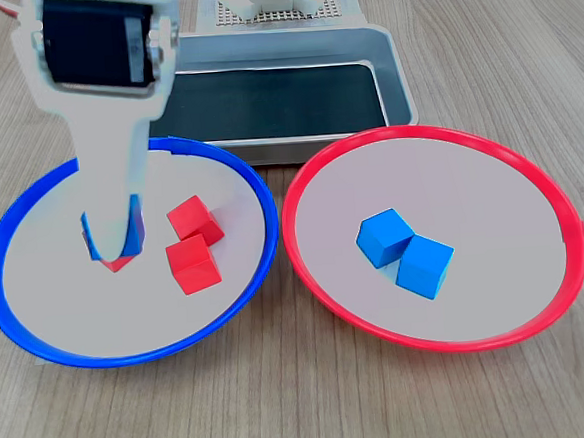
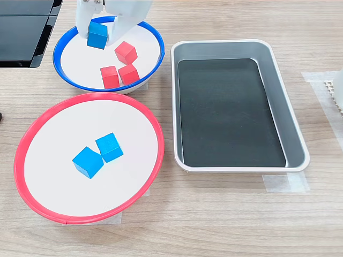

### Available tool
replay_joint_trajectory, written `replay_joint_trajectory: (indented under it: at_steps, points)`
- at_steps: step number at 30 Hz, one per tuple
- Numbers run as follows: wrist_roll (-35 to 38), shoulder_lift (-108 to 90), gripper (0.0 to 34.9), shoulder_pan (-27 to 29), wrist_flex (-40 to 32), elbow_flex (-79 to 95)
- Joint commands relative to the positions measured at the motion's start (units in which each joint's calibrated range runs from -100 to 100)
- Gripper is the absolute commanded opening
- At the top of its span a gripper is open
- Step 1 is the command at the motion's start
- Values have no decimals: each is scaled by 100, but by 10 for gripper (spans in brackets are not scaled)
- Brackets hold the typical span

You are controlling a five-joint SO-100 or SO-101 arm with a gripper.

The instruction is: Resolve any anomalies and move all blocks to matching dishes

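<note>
My gripper [image 2: 99,32] is shut on a blue block [image 2: 97,35] over the far-left part of the blue-rimmed dish [image 2: 64,72] in the second exterior view. The block seems to hang slightly above the dish floor. In the first exterior view only a sliver of this blue block [image 1: 91,239] shows beside the white fingers [image 1: 121,216]. Three red blocks [image 2: 126,52] [image 2: 110,77] [image 2: 129,73] lie in that dish. One red block [image 1: 119,262] peeks out under the gripper. The red-rimmed dish [image 1: 530,177] holds two blue blocks [image 1: 385,238] [image 1: 425,266] touching each other.
A rectangular grey metal tray [image 2: 297,134] with a dark bottom stands beside both dishes, with nothing in it. The arm's white body [image 1: 100,52] rises over the blue-rimmed dish. A dark flat object [image 2: 21,29] lies at the second exterior view's top left.
</note>
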Motion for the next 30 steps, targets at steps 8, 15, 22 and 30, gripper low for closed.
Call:
replay_joint_trajectory:
  at_steps: [8, 15, 22, 30]
  points:
    - [137, 321, 113, 227, -387, -278]
    - [234, 159, 148, 49, 67, -59]
    - [435, 125, 155, -253, 414, 114]
    - [601, 313, 143, -431, 389, 14]
